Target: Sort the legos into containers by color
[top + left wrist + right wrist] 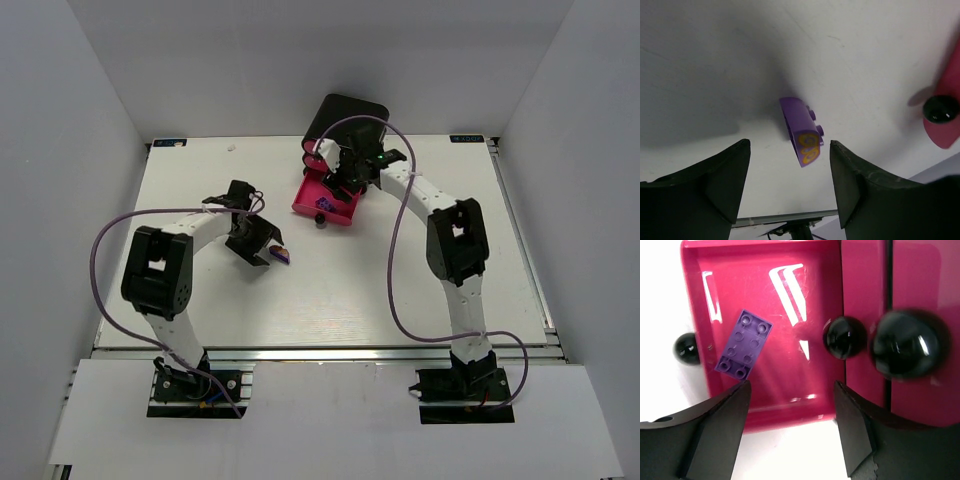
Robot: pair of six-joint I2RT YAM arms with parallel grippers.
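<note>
Left pincer (789,146), jaws gaping and empty, is hovering over the purple lego (801,127) lying between and just beyond its tips, likely needing a centred, square descent before closing; right pincer (790,390), likewise gaping, is hanging over the open drawer (790,412).

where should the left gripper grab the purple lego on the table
Across its two long sides, coming straight down from above. The lego lies on its side, studs facing right, and sits just beyond the tips of the open left gripper, so closing on the smooth back and the studded face should probably hold it.
</note>
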